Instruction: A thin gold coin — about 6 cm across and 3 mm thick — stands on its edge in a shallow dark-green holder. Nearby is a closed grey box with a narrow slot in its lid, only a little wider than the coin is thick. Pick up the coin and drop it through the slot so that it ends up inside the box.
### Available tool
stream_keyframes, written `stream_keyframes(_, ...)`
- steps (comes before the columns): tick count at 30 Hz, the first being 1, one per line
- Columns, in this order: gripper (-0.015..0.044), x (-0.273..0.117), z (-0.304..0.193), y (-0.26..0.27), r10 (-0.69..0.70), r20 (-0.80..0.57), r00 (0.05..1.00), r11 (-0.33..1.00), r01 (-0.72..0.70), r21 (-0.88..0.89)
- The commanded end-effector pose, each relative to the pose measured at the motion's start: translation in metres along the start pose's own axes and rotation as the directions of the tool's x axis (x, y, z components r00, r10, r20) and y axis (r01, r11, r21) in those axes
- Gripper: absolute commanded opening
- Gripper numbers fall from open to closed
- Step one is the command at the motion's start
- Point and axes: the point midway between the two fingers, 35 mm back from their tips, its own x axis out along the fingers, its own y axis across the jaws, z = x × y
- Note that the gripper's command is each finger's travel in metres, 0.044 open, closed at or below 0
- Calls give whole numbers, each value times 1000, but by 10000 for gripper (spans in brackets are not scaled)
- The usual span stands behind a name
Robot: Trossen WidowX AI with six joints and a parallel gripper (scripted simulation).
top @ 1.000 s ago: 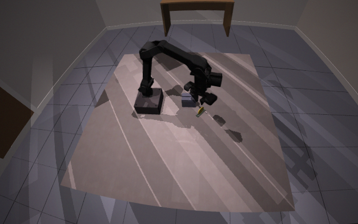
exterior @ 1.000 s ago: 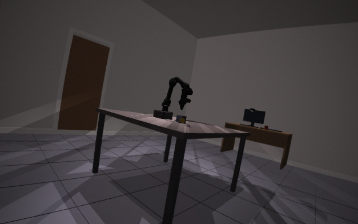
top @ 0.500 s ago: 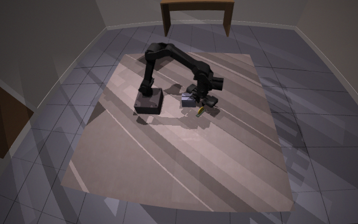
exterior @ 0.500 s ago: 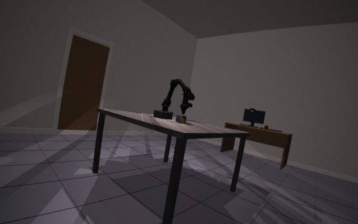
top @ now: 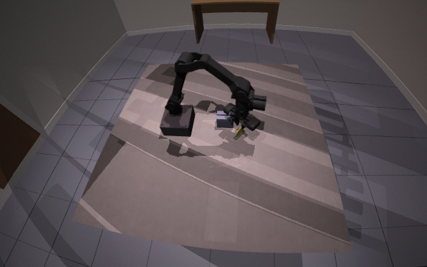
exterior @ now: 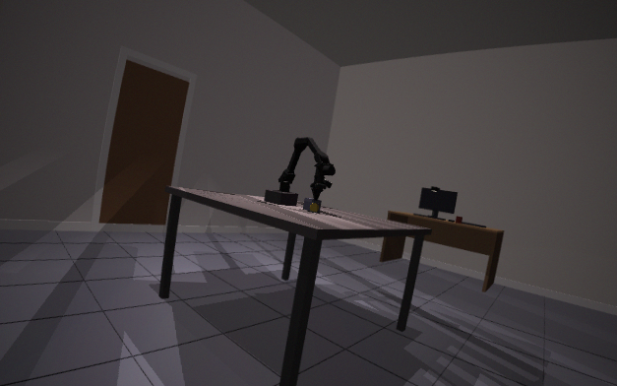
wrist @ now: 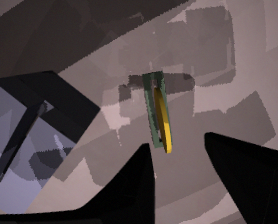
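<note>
The gold coin stands on its edge in the dark-green holder on the table. The closed grey box stands just beside it, toward the arm's base; a dark slot line crosses its lid in the wrist view. My gripper points down, close above the coin. Its fingers are apart and hold nothing. In the wrist view the coin's near end lies just ahead of the gap between the two fingertips, nearer the left finger.
The arm's black base sits on the striped table top, beyond the box. A wooden desk with a monitor stands by the wall, far from the arm.
</note>
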Motion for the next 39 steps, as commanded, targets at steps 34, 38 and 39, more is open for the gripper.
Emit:
stream_keyframes(34,161,64,-1,3,16,-4,1000,1000,-16,2)
stream_keyframes(38,161,64,-1,3,16,-4,1000,1000,-16,2)
stream_keyframes(39,134,64,-1,3,16,-4,1000,1000,-16,2)
